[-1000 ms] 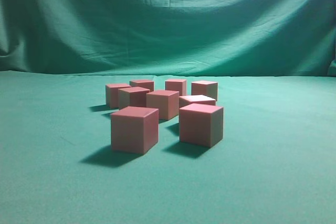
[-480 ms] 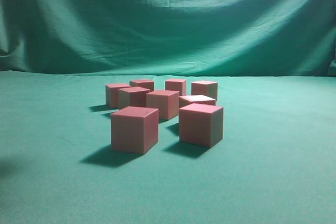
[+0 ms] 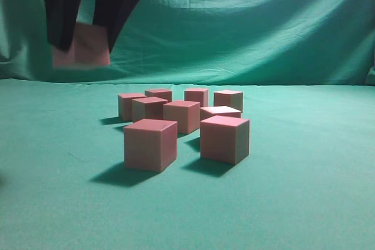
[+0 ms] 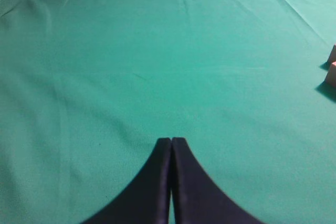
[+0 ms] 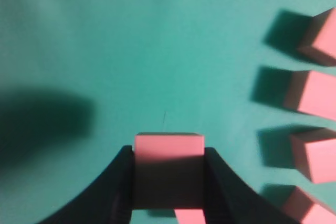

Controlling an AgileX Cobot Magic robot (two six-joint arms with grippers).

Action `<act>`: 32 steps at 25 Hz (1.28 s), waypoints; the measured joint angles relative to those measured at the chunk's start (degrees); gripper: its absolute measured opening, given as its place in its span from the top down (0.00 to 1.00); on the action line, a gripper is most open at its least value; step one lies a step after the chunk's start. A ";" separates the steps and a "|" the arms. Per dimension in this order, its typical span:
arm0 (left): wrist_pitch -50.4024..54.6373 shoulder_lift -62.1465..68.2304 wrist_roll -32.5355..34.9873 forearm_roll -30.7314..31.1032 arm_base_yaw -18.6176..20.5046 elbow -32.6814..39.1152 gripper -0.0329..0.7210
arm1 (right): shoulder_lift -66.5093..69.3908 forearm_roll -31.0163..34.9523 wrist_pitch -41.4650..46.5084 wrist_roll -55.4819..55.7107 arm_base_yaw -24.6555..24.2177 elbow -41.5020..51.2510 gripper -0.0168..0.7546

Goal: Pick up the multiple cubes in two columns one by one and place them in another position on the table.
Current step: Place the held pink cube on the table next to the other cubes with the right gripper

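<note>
Several pinkish-red cubes stand in a staggered group on the green table; the nearest two are a left one and a right one. My right gripper reaches across to the upper left of the exterior view, shut on one cube held well above the cloth. In the right wrist view the held cube sits between the dark fingers of that gripper, with a row of cubes on the right. My left gripper is shut and empty over bare cloth.
A draped green curtain hangs behind the table. Cube edges show at the far right of the left wrist view. Bare cloth lies to the left of the cubes and in front of them.
The right gripper with its cube has come into the exterior view, moving from the top centre down and to the left. The cubes on the table have not moved.
</note>
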 joint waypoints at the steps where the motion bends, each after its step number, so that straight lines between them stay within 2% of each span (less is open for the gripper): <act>1: 0.00 0.00 0.00 0.00 0.00 0.00 0.96 | 0.51 0.21 -0.36 0.63 0.00 0.00 0.63; 14: 0.00 0.00 0.00 0.00 0.00 0.00 0.96 | 4.21 0.22 -7.82 8.65 0.00 2.85 0.63; 23: 0.00 0.00 0.00 0.00 0.00 0.00 0.96 | 3.56 -0.21 -13.48 9.43 0.00 9.50 0.63; 32: 0.00 0.00 0.00 0.00 0.00 0.00 0.96 | 3.36 -0.44 -16.69 8.40 0.00 9.74 0.63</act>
